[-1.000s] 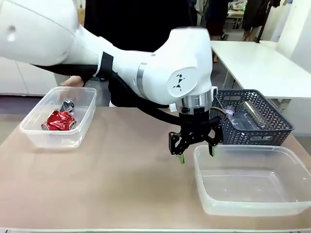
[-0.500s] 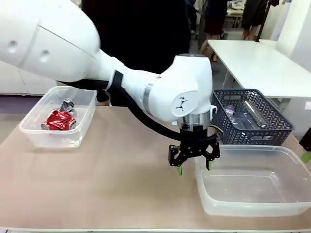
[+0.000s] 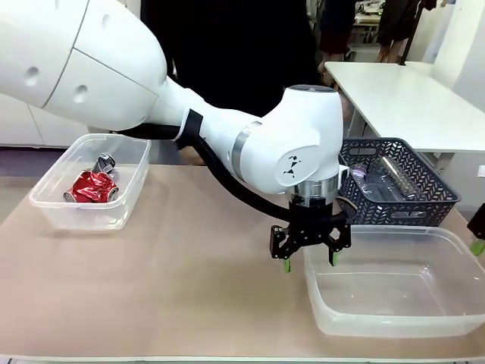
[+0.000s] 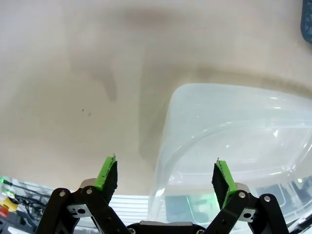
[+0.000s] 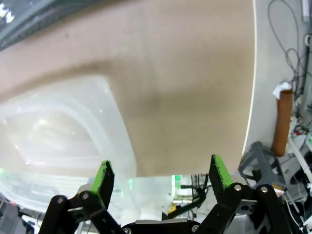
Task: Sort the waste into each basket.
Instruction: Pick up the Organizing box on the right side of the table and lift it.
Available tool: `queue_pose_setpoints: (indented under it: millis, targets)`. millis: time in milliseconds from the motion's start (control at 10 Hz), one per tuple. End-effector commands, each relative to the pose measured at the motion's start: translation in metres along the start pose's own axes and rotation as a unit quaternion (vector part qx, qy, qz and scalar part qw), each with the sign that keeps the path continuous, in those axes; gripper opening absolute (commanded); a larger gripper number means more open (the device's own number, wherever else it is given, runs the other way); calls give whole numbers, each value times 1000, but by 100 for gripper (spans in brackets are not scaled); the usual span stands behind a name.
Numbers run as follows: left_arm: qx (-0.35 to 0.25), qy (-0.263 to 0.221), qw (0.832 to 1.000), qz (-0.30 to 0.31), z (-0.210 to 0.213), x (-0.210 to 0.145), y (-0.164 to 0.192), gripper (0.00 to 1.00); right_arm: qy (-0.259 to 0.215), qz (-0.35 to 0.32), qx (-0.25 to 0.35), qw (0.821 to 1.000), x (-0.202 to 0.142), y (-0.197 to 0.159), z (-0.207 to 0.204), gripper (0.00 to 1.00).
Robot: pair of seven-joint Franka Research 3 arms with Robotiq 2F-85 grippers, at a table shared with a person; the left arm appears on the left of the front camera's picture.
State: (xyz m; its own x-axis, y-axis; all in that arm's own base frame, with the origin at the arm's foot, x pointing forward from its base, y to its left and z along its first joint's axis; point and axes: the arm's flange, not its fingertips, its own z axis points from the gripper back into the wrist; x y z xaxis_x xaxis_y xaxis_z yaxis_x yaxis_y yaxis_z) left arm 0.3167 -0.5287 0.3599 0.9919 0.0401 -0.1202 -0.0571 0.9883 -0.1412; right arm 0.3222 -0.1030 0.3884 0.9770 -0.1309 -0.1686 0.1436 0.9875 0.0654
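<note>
Front view, centre frame: our left gripper (image 3: pixel 310 263) hangs with jaws apart, holding nothing. It straddles the left rim of the clear rectangular plastic tub (image 3: pixel 394 324) at lower right.

Right wrist view: our right gripper (image 5: pixel 161 170) also has its jaws apart, above that tub's corner.

Upper left: the crushed bright red can (image 3: pixel 93 187) and crushed silver can (image 3: pixel 104 162) lie in the second clear plastic tub (image 3: pixel 45 208). Upper right: a clear plastic bottle (image 3: pixel 386 178) lies in the dark grey lattice basket (image 3: pixel 424 205).

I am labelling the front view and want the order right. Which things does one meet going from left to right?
Small tub holding a red can → left gripper → grey basket → right gripper at the picture's edge.
</note>
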Motion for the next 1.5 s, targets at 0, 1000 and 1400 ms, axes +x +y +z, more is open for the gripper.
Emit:
queue_pose_setpoints:
  millis: [0, 1000, 1400]
  targets:
    - [3, -16, 1000, 8, -5, 2, -5, 100, -2, 21, 1, 1000, -48, -1, -94, 100]
    - [-4, -6, 1000, 9, -6, 6, -3, 100, -3, 17, -6, 1000, -88, 9, -59, 100]
    - [-7, -8, 1000, 7, -5, 4, -2, 100, 8, 35, -4, 999, -101, 16, -43, 100]
